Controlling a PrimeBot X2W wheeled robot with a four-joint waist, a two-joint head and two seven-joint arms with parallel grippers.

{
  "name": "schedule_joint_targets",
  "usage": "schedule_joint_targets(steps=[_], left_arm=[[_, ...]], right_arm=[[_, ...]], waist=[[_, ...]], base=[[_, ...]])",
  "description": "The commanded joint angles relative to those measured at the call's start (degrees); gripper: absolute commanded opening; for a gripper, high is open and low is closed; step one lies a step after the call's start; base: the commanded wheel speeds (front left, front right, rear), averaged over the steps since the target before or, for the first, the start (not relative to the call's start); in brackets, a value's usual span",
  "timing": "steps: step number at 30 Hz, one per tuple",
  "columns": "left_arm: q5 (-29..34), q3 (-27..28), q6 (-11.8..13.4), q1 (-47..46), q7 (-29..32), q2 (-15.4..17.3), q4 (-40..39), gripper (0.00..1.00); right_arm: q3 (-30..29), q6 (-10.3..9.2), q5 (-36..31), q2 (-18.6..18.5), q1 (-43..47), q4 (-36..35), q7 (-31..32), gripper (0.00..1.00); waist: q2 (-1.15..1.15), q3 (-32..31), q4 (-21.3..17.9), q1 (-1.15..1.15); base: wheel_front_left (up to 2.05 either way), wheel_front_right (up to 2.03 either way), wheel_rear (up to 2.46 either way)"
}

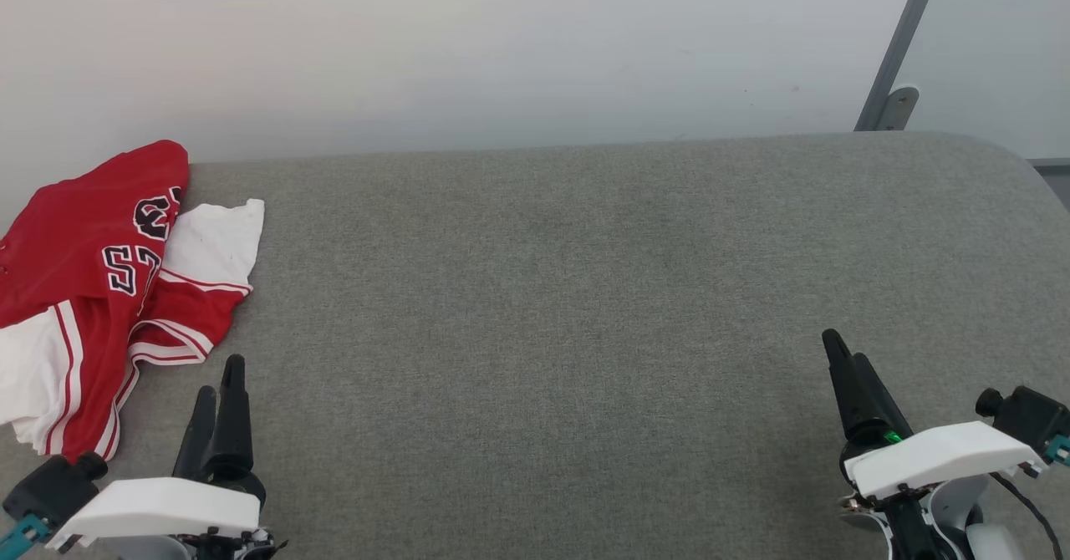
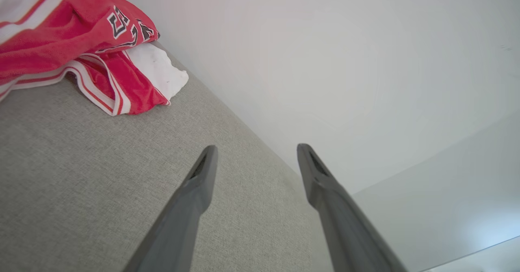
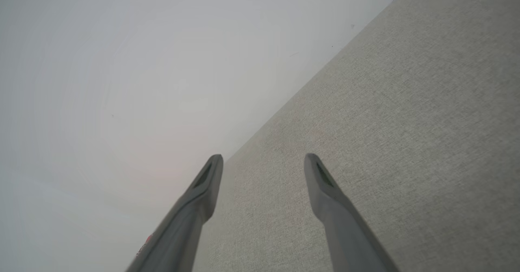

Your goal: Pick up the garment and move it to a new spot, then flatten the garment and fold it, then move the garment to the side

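Observation:
The garment (image 1: 92,284), a red jersey with white sleeves, striped trim and black white-outlined characters, lies crumpled at the far left of the grey fabric table (image 1: 585,309); part of it runs past the picture's left edge. In the left wrist view the garment (image 2: 81,48) sits at the upper left, apart from the fingers. My left gripper (image 1: 219,380) hovers at the lower left, just right of the garment's lower hem, open and empty (image 2: 256,152). My right gripper (image 1: 844,355) is at the lower right, far from the garment, open with nothing between its fingers (image 3: 264,160).
A pale wall (image 1: 501,42) rises directly behind the table's back edge. A grey metal bracket (image 1: 899,50) leans at the upper right. The table's right corner (image 1: 1020,167) is rounded.

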Motion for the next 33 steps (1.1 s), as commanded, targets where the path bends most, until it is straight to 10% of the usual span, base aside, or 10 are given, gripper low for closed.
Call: schedule_joint_targets(steps=[1, 33], left_arm=[[1.79, 0.19, -0.4, 0.04, -0.62, 0.43, -1.08, 1.0], [23.4, 1.7, -2.98, 2.35, -6.0, -0.43, -4.88, 1.0]], right_arm=[[0.22, 0.08, -1.79, -0.18, -1.15, -1.08, -0.44, 1.0], [1.04, 0.11, -21.67, 0.5, 0.41, -3.58, -2.38, 1.0]], waist=[[0.0, 0.0, -0.01, 0.0], [0.0, -0.2, 0.09, 0.0]], base=[[0.0, 0.0, 0.0], [0.0, 0.0, 0.0]])
